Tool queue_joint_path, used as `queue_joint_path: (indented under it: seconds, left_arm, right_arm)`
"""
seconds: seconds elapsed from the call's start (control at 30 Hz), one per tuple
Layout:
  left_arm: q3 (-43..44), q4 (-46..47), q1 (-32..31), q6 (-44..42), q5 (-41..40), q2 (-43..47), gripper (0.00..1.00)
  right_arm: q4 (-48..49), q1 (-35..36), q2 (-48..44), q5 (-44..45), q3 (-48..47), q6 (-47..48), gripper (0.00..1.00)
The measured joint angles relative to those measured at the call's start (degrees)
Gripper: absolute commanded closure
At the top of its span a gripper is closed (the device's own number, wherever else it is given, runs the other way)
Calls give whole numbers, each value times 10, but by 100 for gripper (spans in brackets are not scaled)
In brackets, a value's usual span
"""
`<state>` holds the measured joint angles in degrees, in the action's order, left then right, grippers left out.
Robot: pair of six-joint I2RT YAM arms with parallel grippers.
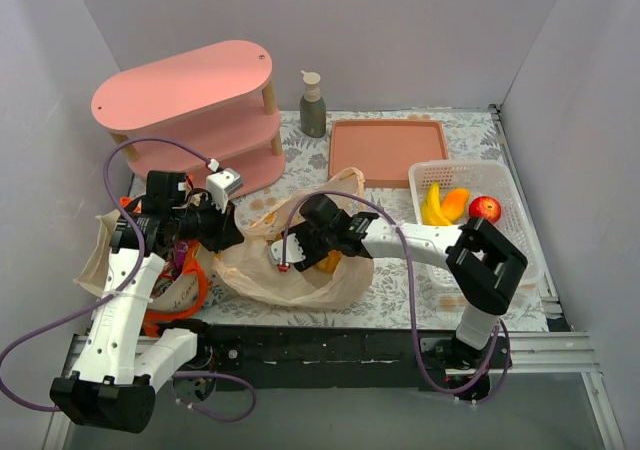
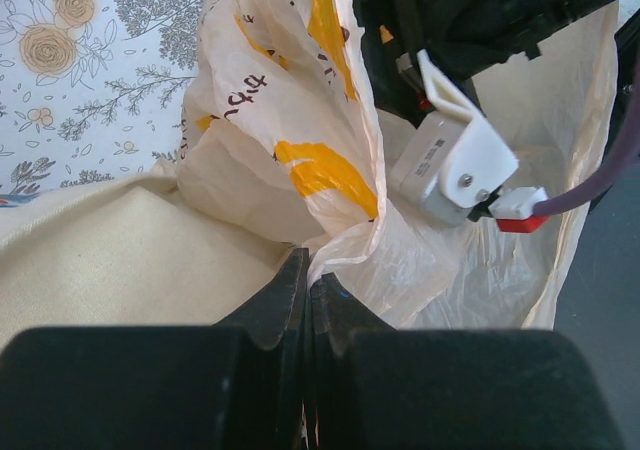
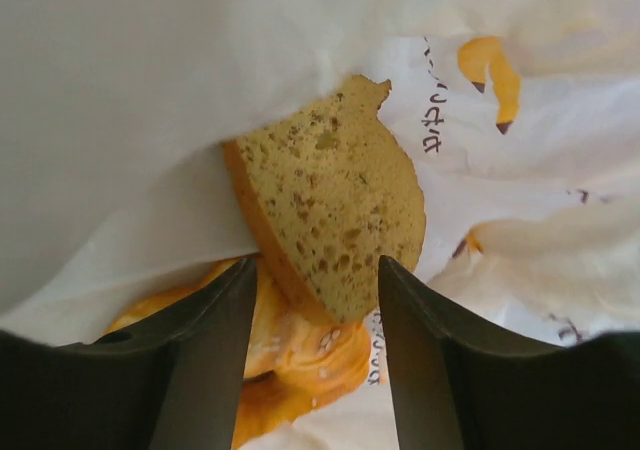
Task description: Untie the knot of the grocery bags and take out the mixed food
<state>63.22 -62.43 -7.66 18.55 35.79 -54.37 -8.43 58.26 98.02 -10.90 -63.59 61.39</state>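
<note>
Left claw [image 2: 308,270]: both fingers are pressed together with no gap, and a fold of the tan plastic bag [image 2: 300,100] is pinched between the tips. The film rises from the pinch point in crumpled folds with yellow patches and brown print.

Right claw [image 3: 317,270]: the fingers are spread well apart and grip nothing. It is inside the mouth of the plastic bag [image 3: 150,90]. The lower edge of the brown bread slice [image 3: 330,200] lies between the two fingertips. I cannot tell whether either finger touches it. The golden pastry [image 3: 300,360] lies under the slice, deeper in the bag.

In the overhead view, my left claw [image 1: 232,232] holds the left rim of the plastic bag [image 1: 300,280] and my right claw [image 1: 300,250] enters from the right. The bag lies at the near middle of the table [image 1: 400,300], its mouth open.

The cream canvas tote [image 1: 100,255] sits just left of the bag, beneath my left arm. Its cloth fills the lower left of the left wrist view [image 2: 120,260].

At the right of the table, the white mesh basket [image 1: 510,185] contains the bananas [image 1: 432,208], the orange wedge [image 1: 455,203] and the red apple [image 1: 485,208].

Behind it lies a salmon tray [image 1: 387,150]. The grey pump bottle [image 1: 313,105] stands at the back, beside the pink shelf [image 1: 185,95].
</note>
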Motion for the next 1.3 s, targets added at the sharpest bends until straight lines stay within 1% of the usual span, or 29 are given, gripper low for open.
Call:
queue_joint_path:
  seconds: [0.03,0.13,0.23,0.27,0.33,0.37,0.5,0.6,0.8,0.9,1.03,1.13,1.3]
  left_arm:
    - [0,0,0,1,0,0,100]
    - [0,2,0,4,-3,0,100]
    - [0,2,0,5,-5,0,100]
    - [0,3,0,5,-5,0,100]
    - [0,4,0,6,-6,0,100]
    - [0,4,0,6,-7,0,100]
    - [0,9,0,7,-7,0,100]
    - [-1,13,0,8,-7,0,100]
    - [-8,22,0,9,-7,0,100]
    - [-9,28,0,10,-7,-1,100]
    - [-9,34,0,14,-7,-6,100]
    - [-9,38,0,14,-8,-11,100]
    - [-9,37,0,12,-16,-12,100]
  right_arm:
    - [1,0,10,0,-5,6,39]
    - [14,1,42,6,-19,20,44]
    - [30,2,64,22,-22,40,63]
    - [32,2,69,29,-22,50,79]
    - [33,3,73,40,-22,66,95]
    - [31,3,72,42,-22,73,99]
    - [10,2,42,40,-11,85,99]
    - [-33,2,-23,20,4,79,99]
    - [-112,2,-182,-63,6,42,99]
    - [-144,2,-231,-98,3,17,99]
    - [-174,2,-263,-129,-7,-26,99]
    - [-178,2,-279,-139,-24,-63,99]
    - [-158,-5,-296,-139,-92,-139,99]
